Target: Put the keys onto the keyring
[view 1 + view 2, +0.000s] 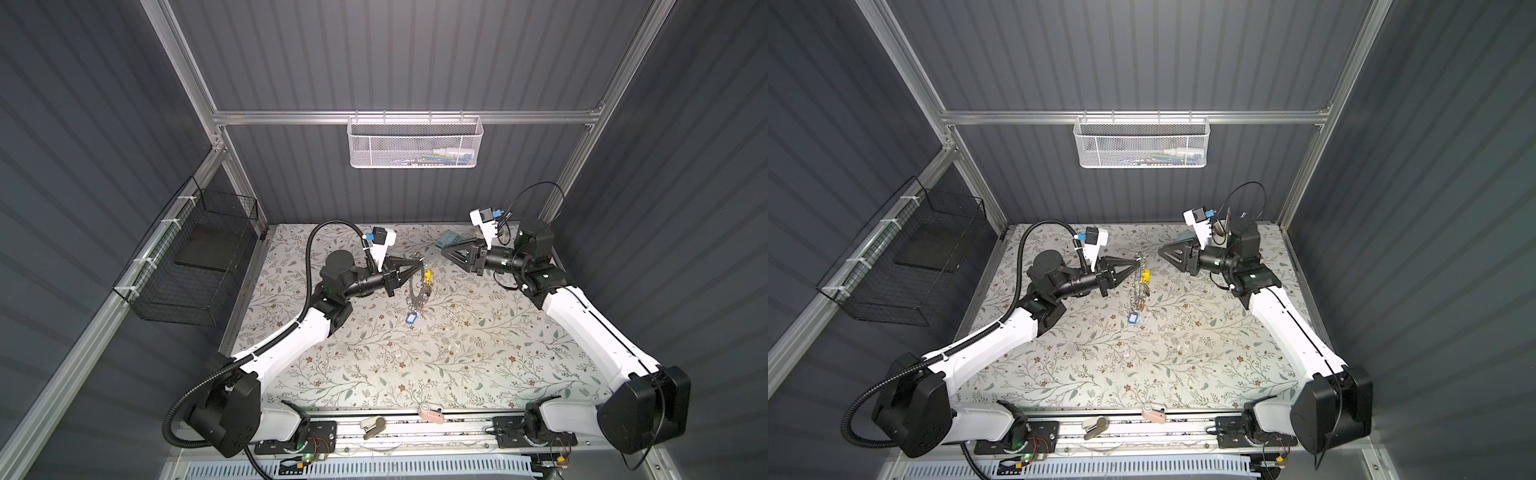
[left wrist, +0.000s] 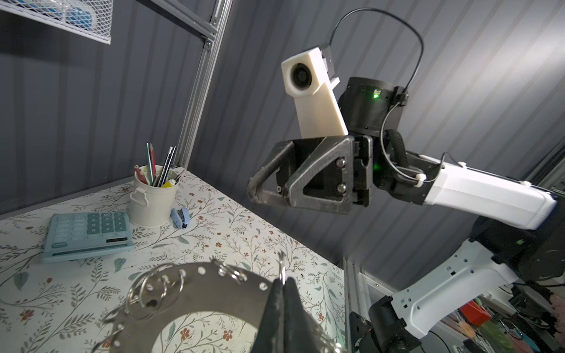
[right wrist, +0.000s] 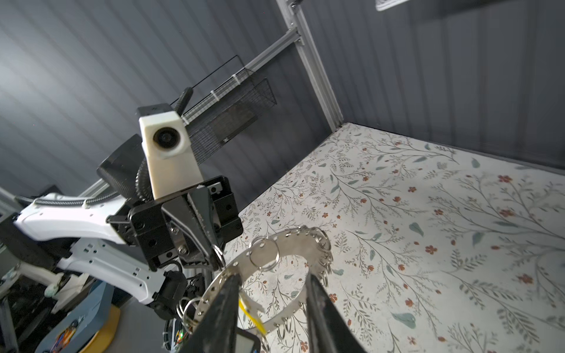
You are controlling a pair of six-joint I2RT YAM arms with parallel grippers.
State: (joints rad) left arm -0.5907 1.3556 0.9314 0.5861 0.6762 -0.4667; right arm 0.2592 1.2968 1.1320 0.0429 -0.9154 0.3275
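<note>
Keyring point(image 1: 412, 286) is hanging over the far middle of the table point(image 1: 457, 353). It looks stiff, flat and slippery, so pinching its rim is best. Left gripper point(image 1: 421, 262) is squeezing that rim tight. Right gripper point(image 1: 444, 250) is waiting half open just to the right, holding nothing.

Grey ribbed walls point(image 1: 415, 54), aluminium frame point(image 1: 291, 117), floral tabletop point(image 1: 415, 353)

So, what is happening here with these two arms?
The left end effector is shut on the rim of the keyring and holds it up above the floral table. A yellow-tagged key hangs from it. The right end effector is open, empty and apart from the ring. A blue-tagged key is at the ring's near end; whether it is attached is unclear.
</note>
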